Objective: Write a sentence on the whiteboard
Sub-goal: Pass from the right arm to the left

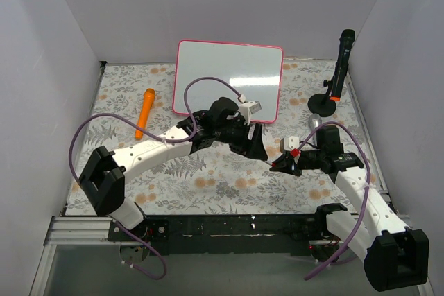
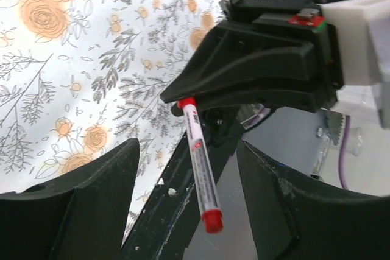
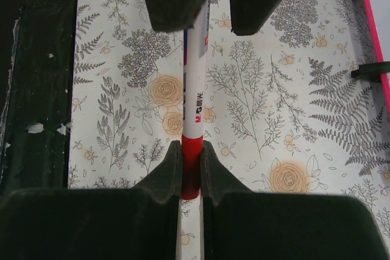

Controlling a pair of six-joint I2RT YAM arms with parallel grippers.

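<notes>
Nearest you there's a scuffed black rail (image 1: 229, 227), then a matte floral cloth (image 1: 222, 178) over the whole table. Your right gripper (image 3: 190, 150) is clamped hard on the red end of a slim white plastic marker (image 3: 195, 101). Your left gripper (image 2: 187, 145) has its chunky black fingers spread either side of the barrel, not touching it. From the right wrist, the marker's far end vanishes behind them. Further back sits the whiteboard (image 1: 229, 67), glossy with a thin pink frame, its near edge covered by your left arm. Plain white walls (image 1: 208, 5) box everything in.
</notes>
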